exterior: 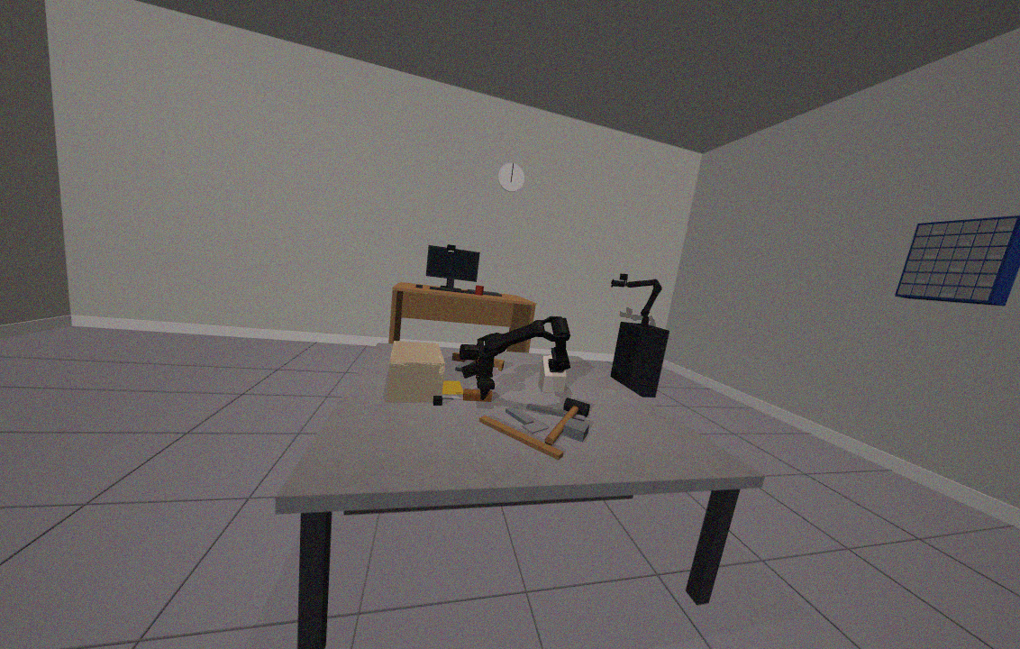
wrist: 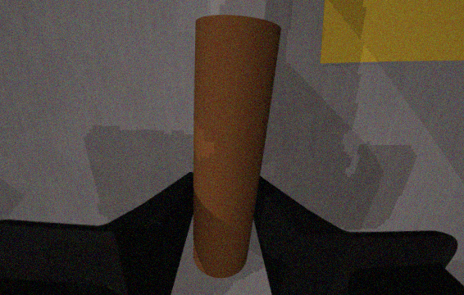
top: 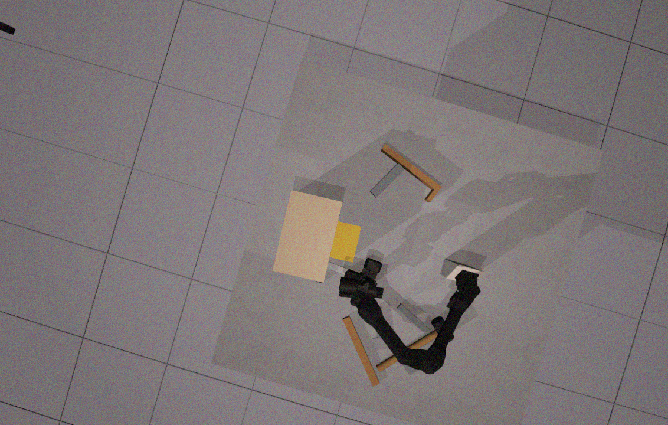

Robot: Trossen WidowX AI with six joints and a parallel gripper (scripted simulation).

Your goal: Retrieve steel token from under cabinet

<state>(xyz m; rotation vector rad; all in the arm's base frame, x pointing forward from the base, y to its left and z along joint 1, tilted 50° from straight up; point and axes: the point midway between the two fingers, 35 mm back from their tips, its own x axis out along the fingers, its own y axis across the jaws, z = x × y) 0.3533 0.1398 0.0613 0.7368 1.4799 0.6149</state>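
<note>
The cabinet is a pale box on the table. The yellow marked area lies in front of it. The steel token is not visible in any view. My gripper is shut on the orange-brown handle of a long tool, low over the table beside the marked area. The tool's thin pale shaft runs towards the cabinet. A small black block shows at its far end by the cabinet's lower corner; whether it is under the cabinet is unclear.
A wooden L-shaped piece and a grey bar lie beyond the marked area. A wooden bar, a black-headed mallet and a grey block lie on the other side, partly below my arm.
</note>
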